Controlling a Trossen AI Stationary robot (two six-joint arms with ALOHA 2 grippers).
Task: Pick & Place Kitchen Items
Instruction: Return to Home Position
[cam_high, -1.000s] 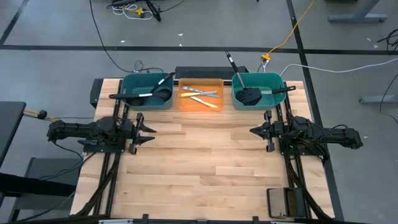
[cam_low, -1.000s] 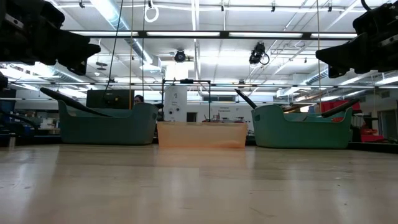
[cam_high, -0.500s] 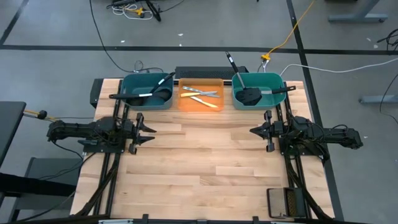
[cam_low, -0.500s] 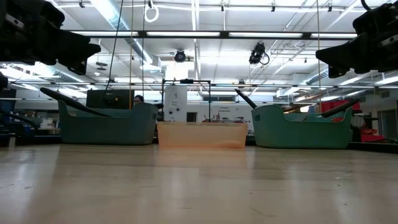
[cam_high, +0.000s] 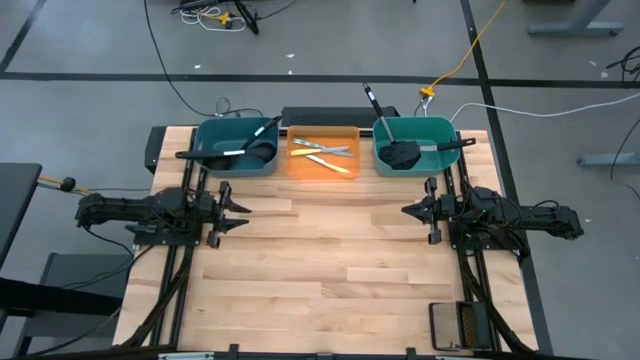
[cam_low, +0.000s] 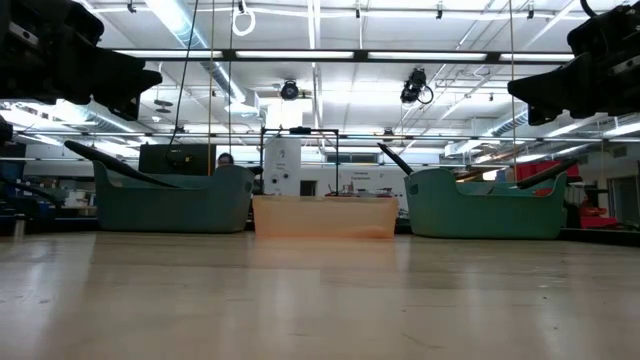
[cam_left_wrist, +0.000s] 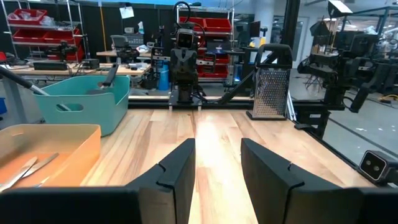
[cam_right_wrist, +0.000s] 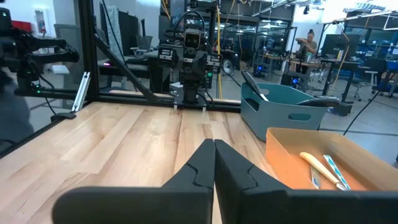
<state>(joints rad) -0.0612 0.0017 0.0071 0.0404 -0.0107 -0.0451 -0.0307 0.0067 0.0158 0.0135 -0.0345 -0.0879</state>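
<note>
The kitchen items lie in three bins along the table's far edge. Black long-handled utensils (cam_high: 232, 152) rest in the left teal bin (cam_high: 204, 135), their handles leaning over its rim. Slim knives (cam_high: 325, 156), some yellow-handled, lie flat in the orange bin (cam_high: 323, 172). A black spatula (cam_high: 400, 153) and another black utensil sit in the right teal bin (cam_high: 445, 128), handles sticking out. My left gripper (cam_high: 243, 213) hovers level at the table's left, open and holding nothing (cam_left_wrist: 217, 180). My right gripper (cam_high: 405, 211) hovers level at the right, shut and holding nothing (cam_right_wrist: 214, 163).
A metal grater (cam_high: 460, 325) stands near the table's front right corner, also in the left wrist view (cam_left_wrist: 272, 81). The wooden tabletop (cam_high: 330, 250) between the two arms is bare. Each arm's frame (cam_high: 170, 280) runs along its side of the table.
</note>
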